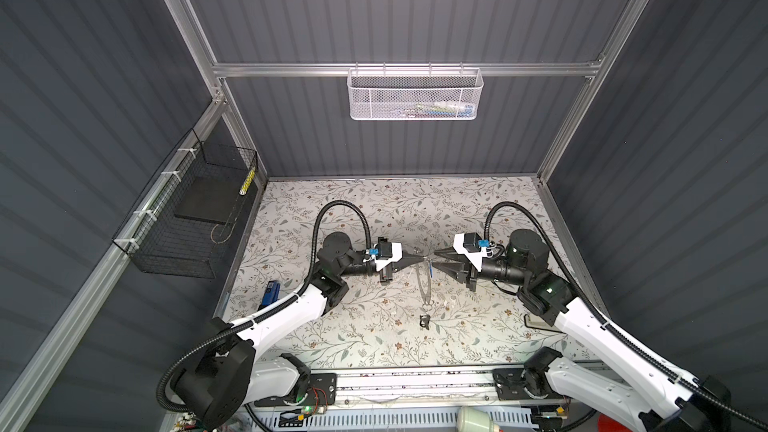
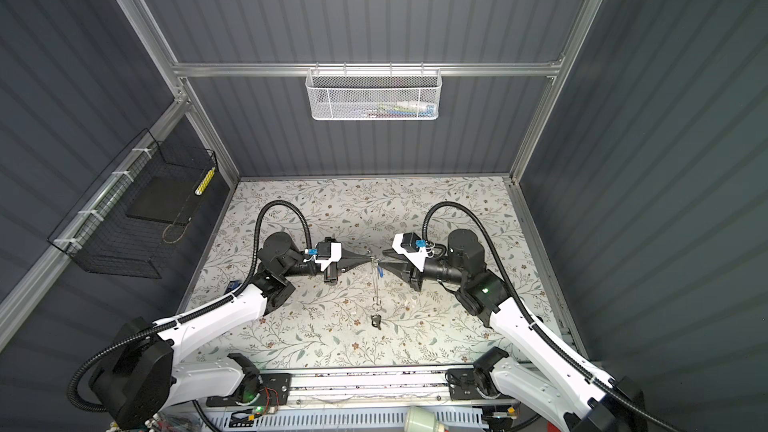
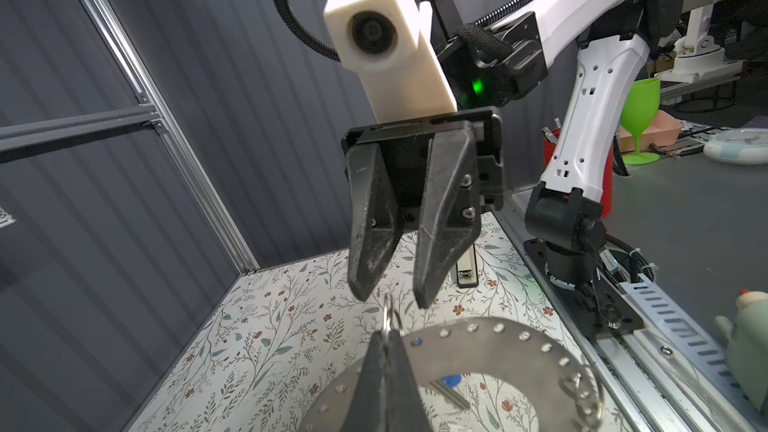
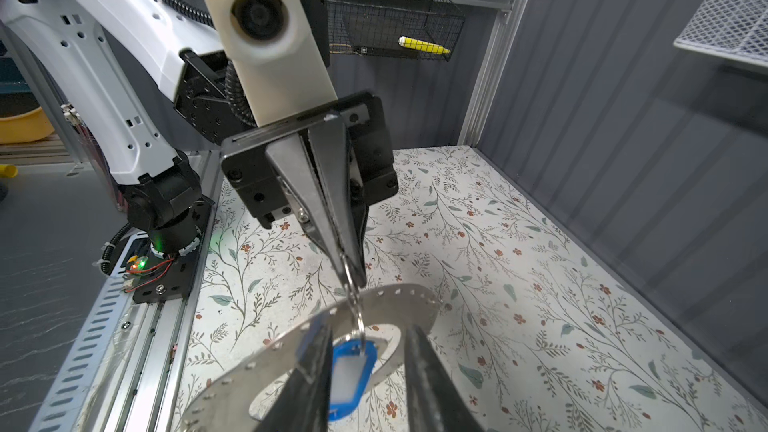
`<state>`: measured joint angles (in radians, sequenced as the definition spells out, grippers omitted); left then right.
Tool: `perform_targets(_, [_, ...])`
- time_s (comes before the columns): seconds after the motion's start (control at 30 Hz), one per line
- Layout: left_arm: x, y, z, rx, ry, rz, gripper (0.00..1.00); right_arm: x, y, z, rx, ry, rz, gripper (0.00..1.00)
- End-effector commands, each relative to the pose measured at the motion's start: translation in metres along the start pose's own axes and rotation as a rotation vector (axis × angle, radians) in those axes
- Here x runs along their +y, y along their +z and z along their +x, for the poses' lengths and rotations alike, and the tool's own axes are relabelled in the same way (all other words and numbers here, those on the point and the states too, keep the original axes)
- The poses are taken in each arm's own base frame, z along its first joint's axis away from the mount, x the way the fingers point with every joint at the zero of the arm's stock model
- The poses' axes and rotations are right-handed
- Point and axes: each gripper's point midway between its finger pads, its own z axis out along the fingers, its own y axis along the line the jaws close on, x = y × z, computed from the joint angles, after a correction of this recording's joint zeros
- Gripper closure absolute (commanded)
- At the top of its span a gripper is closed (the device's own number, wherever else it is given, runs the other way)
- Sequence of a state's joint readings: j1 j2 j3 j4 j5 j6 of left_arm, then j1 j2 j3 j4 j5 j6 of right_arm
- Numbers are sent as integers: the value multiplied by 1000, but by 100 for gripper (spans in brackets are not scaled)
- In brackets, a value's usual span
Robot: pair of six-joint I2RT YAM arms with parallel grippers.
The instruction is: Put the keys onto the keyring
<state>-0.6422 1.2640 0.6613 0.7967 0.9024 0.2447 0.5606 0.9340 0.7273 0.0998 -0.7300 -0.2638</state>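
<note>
keyring (image 3: pixel 498 349) at left end effector (image 4: pixel 351 274) tip

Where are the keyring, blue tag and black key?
keyring (image 3: pixel 498 349): left wrist view, holed band.
blue tag (image 4: pixel 352 376): right wrist view, white label.
black key (image 1: pixel 424 320): a top view, dark head.

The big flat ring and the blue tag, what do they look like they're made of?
Flat ring: likely sheet metal, perhaps steel; dull grey brushed sheen, thin edge, punched holes. Blue tag: probably moulded plastic; glossy blue frame around a white insert, maybe paper. It hangs on a small wire ring, shiny metal.
</note>
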Motion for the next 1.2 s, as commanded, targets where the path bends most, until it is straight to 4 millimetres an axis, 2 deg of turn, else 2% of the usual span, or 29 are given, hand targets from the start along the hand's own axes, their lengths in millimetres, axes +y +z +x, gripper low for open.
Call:
perform_targets(0.0, [2,2,-15,-39,30,20,100,5,2,-19,-45,-41,-45,71])
perform_targets(0.4, [0,2,-19,-44,39,39,100,6,8,-6,18,-64,-51,83])
perform_targets(0.57, [-1,3,-20,-45,35,48,100,8,8,-6,14,-66,-64,92])
perform_targets(0.8, [-3,4,-17,-33,28,71,100,10,7,-10,-1,-76,-74,100])
perform_targets(0.9, [-3,4,-13,-14,26,79,100,10,7,-9,8,-71,-71,100])
perform_targets(0.93, [-4,4,-12,-8,29,80,99,10,6,-7,20,-64,-71,100])
perform_targets(1.0, [-2,3,-10,24,52,68,80,10,5,-2,51,-49,-68,100])
perform_targets(1.07, [0,1,-3,104,114,58,68,11,3,4,93,-27,-67,100])
perform_targets(1.17, [2,-3,3,221,200,49,64,12,1,14,160,16,-66,100])
